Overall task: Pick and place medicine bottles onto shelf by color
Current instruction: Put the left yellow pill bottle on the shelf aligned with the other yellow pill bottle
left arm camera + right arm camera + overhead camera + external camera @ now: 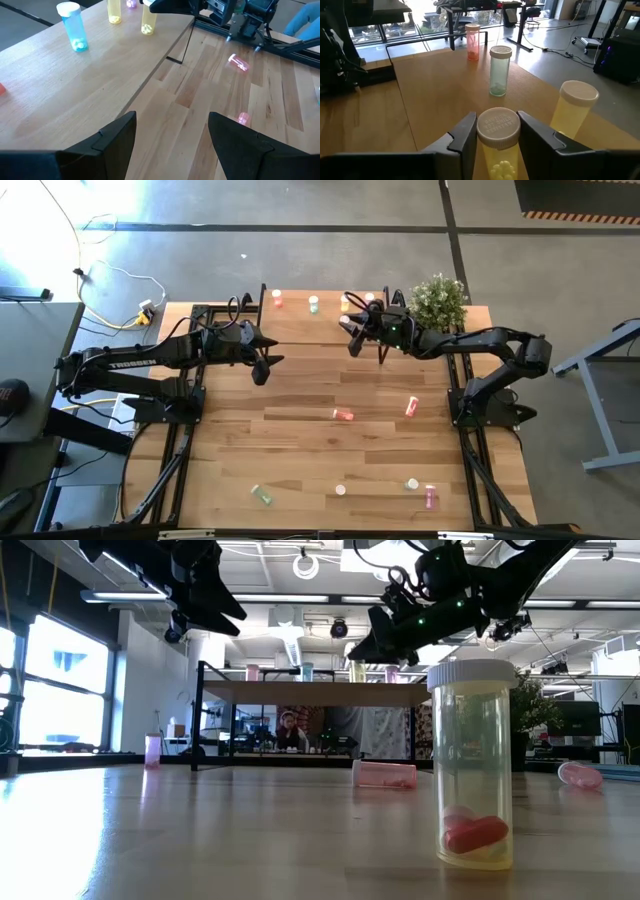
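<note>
The shelf (300, 328) stands along the table's far edge. On its wooden top stand a red medicine bottle (472, 42), a green one (500, 70) and a yellow one (575, 107), all upright. My right gripper (497, 127) is over the shelf's right part, shut on a second yellow bottle (148, 22). My left gripper (170, 135) hangs open over the shelf's near edge, left of centre, with nothing between its fingers. More bottles lie or stand on the table. My right gripper pinches the yellow bottle by its upper end, at the white cap (498, 131), between its two fingers. The fingers come nearly level from the table's right side. The bottle stands upright with its bottom (146, 31) on the shelf top.
A potted plant (438, 300) stands at the shelf's right end. Loose bottles on the table: two reddish ones lying mid-table (343, 415) (411, 406), a green one (262, 495) and a pink one (431, 497) near the front edge. One bottle (475, 780) stands close to the low camera.
</note>
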Available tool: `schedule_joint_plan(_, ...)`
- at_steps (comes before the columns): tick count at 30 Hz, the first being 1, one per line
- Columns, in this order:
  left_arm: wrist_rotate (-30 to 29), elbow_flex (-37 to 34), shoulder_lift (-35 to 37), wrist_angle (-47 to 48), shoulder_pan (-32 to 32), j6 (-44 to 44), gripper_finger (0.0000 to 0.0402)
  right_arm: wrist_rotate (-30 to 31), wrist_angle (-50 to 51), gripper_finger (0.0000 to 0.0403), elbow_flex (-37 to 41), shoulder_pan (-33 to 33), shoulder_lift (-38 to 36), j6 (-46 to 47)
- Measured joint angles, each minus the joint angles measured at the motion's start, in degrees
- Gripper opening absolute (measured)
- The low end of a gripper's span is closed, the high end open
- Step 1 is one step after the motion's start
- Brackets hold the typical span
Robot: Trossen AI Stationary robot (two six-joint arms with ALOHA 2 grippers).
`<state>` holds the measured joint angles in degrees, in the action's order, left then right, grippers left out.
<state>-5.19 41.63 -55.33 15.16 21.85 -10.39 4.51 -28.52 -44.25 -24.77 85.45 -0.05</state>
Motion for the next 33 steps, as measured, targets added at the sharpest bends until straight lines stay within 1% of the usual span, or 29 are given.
schedule_joint_plan(4,0.01,0.0,0.0,0.02,0.0,-0.02,0.0239,0.04,0.27,0.0138,0.02,-0.04,0.0,0.06)
schedule_joint_plan(7,0.01,0.0,0.0,0.02,0.0,-0.02,0.0239,0.04,0.29,0.0145,0.07,-0.04,0.0,0.08)
schedule_joint_plan(15,0.02,0.0,0.0,0.02,0.0,0.02,0.0239,0.07,-0.11,0.0147,0.07,-1.33,0.0,1.74)
schedule_joint_plan(18,0.01,0.0,0.0,0.02,0.0,0.02,0.0239,-0.79,-1.24,0.0147,0.07,-1.51,0.0,2.6)
schedule_joint_plan(33,-0.04,0.0,0.0,0.02,0.0,-0.04,0.0239,-1.29,-2.64,0.0147,0.07,-1.49,0.0,2.73)
